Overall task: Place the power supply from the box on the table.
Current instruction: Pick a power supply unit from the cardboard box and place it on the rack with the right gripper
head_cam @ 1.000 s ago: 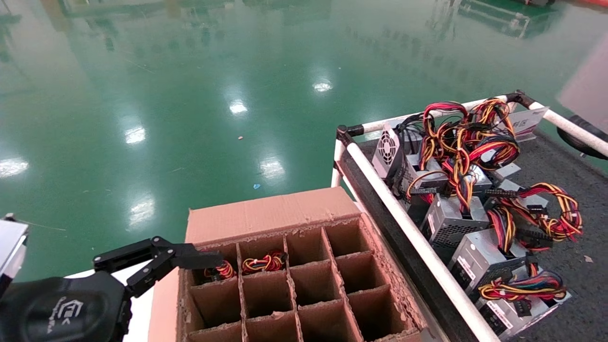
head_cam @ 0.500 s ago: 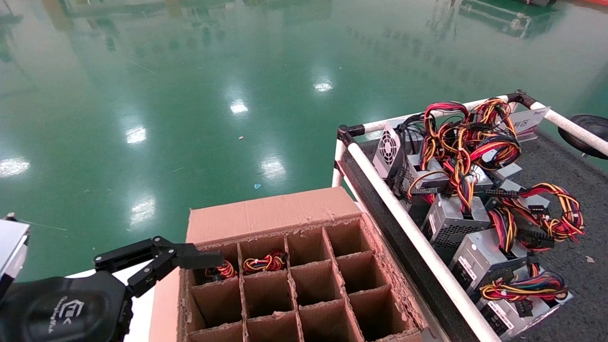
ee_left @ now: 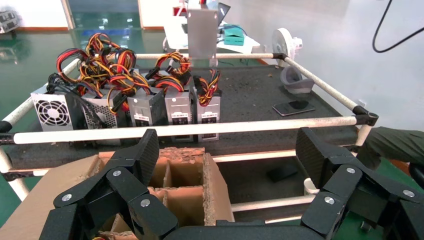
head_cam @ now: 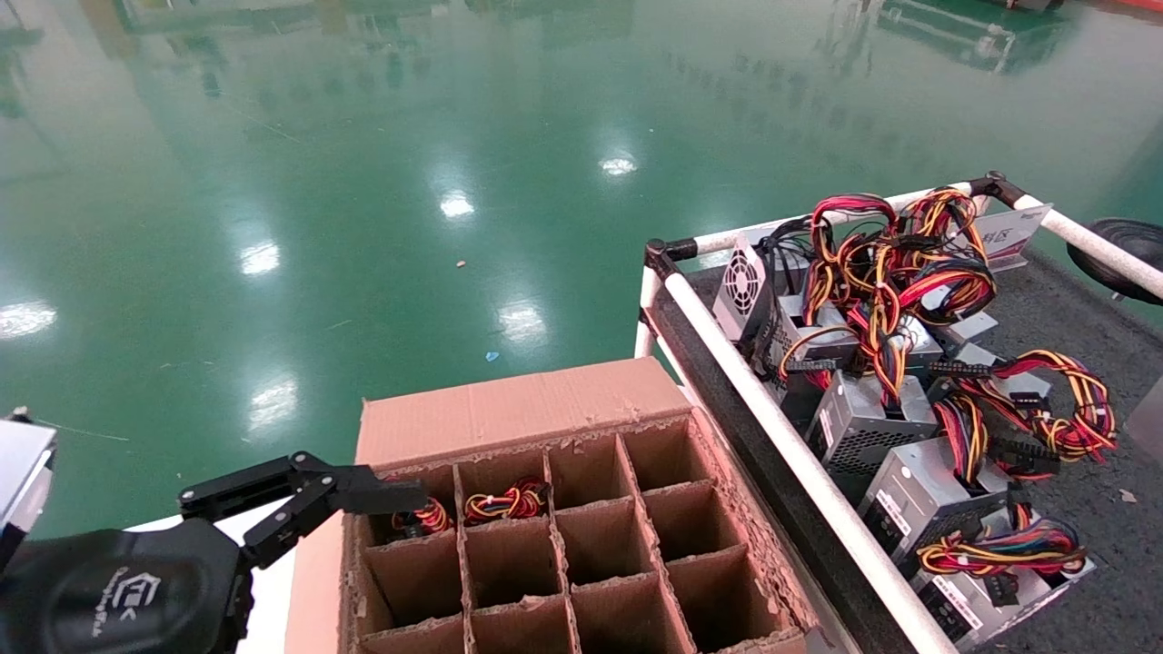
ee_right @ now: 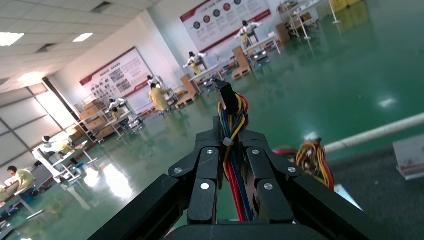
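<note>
My right gripper [ee_right: 230, 135] is shut on a bundle of red, yellow, blue and black wires [ee_right: 231, 150]; it is out of the head view. In the left wrist view a grey metal power supply [ee_left: 202, 32] hangs above the far side of the table [ee_left: 250, 95]. A grey corner [head_cam: 1149, 416] shows at the head view's right edge. The box [head_cam: 509, 413] stands left of the table [head_cam: 1090, 309], with wire bundles [head_cam: 504, 501] in two far cells. My left gripper [head_cam: 363, 490] stays open at the box's far left corner [ee_left: 210, 185].
Several power supplies [head_cam: 872, 418] with tangled wires lie along the table's left side behind the white rail [head_cam: 772, 418]. A phone [ee_left: 294, 107] and a grey object [ee_left: 295, 80] lie on the felt. A black round object [head_cam: 1122, 254] sits beyond the right rail.
A pale blurred shape at the upper right edge of the head view has gone. A grey corner now shows lower on that edge. The left arm has not moved.
</note>
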